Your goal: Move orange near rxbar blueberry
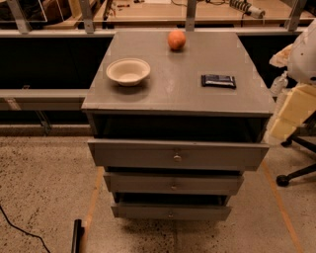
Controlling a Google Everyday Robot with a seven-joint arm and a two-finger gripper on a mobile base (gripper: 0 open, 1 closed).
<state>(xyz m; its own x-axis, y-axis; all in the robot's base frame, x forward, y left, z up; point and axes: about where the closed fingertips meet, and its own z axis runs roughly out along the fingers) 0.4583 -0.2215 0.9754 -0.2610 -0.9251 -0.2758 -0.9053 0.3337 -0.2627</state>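
The orange sits at the far middle of the grey cabinet top. The rxbar blueberry, a flat dark bar, lies on the right side of the top, nearer to me than the orange and well apart from it. My gripper shows as pale cream parts at the right edge of the view. It hangs beside the cabinet's right side, above the level of the top and away from both things. It holds nothing that I can see.
A white bowl stands on the left of the top. The cabinet's three drawers are pulled partly out. An office chair base is on the floor at right. A workbench runs behind the cabinet.
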